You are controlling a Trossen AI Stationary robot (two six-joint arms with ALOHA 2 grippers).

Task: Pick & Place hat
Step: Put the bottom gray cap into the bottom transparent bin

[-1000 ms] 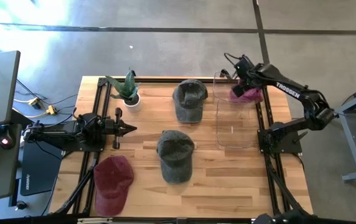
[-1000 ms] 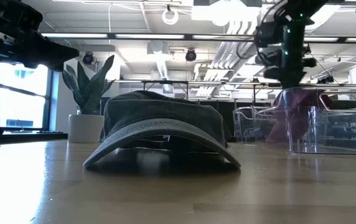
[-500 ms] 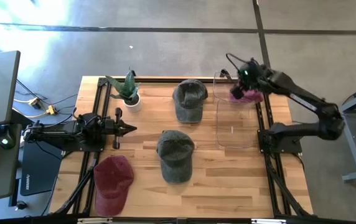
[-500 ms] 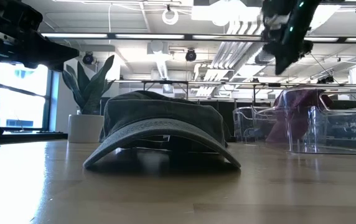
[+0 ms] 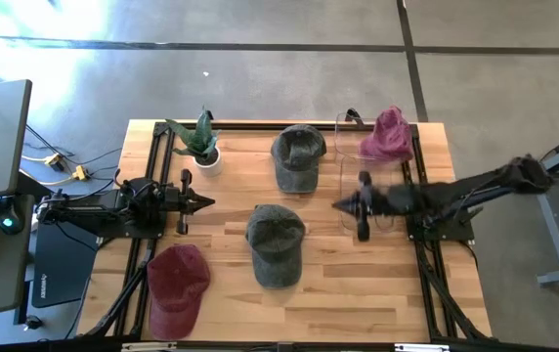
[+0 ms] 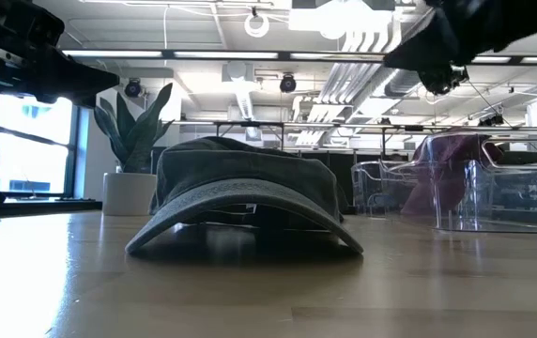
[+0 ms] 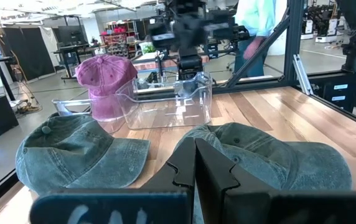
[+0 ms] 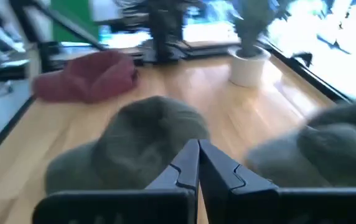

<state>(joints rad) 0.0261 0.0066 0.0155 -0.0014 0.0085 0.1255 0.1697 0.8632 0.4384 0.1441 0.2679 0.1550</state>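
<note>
Wooden surface with four caps, a potted plant and a clear bin.

Pink hat [image 5: 385, 136] lies draped over the far rim of the clear bin [image 5: 368, 217] at the right edge. Right claw [image 5: 342, 205] hangs empty over the bin's near part, fingers closed, pointing at the centre green cap [image 5: 276, 242]. Left claw [image 5: 207, 202] sits closed and empty at the left side, beside the plant [image 5: 197, 139]. Another green cap [image 5: 297, 156] lies at the back, and a red cap [image 5: 176, 285] at the front left.

probably a robotics lab: workbenches [image 7: 165, 59], exposed ceiling ducts [image 6: 344, 38].
</note>
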